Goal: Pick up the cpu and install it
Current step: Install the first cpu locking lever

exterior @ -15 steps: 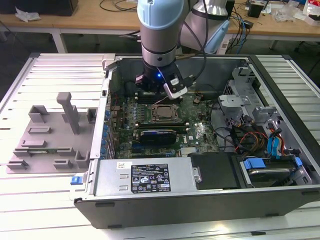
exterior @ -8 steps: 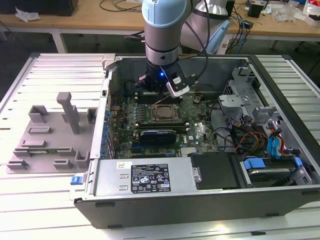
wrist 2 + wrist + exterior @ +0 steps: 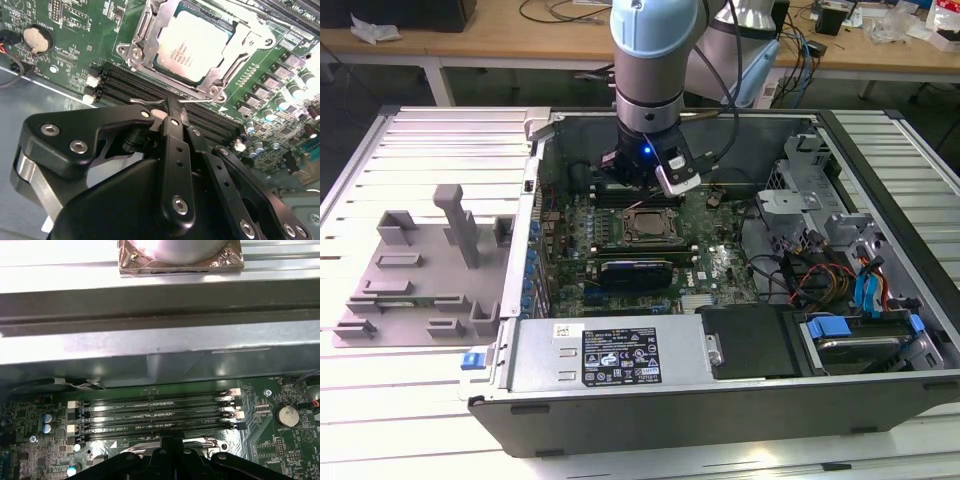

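Sitting in its socket frame [image 3: 190, 50] on the motherboard [image 3: 75, 45], the cpu [image 3: 192, 42] looks installed — the tool [image 3: 170, 117], pressed together on the socket's thin metal lever, hangs over the memory slots [image 3: 150, 90] just beside it.

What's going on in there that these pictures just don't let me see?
1. Second wrist view: the gripper covers part of the memory slots, and the picture's edge cuts off the socket frame around the cpu.
2. First wrist view: the gripper hides most of the socket frame.
3. Exterior view: the arm blocks part of the motherboard behind it.
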`<control>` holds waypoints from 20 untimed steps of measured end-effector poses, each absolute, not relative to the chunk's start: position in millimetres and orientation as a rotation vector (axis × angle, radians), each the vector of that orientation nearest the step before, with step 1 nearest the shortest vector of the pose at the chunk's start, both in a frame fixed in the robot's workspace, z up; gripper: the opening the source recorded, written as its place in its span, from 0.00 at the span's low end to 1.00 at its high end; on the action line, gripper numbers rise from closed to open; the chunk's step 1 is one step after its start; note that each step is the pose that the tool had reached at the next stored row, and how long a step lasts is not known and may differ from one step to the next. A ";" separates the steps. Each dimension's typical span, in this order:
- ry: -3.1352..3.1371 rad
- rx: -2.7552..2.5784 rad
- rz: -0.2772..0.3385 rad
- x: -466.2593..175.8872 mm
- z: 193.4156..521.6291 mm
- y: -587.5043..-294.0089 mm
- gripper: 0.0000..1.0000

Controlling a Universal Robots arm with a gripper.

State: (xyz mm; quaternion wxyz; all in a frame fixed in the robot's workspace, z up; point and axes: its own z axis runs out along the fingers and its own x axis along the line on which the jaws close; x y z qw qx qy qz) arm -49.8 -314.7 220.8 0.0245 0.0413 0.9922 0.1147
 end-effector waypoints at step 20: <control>3.065 0.282 0.206 -42.1 210.4 -294.8 0.11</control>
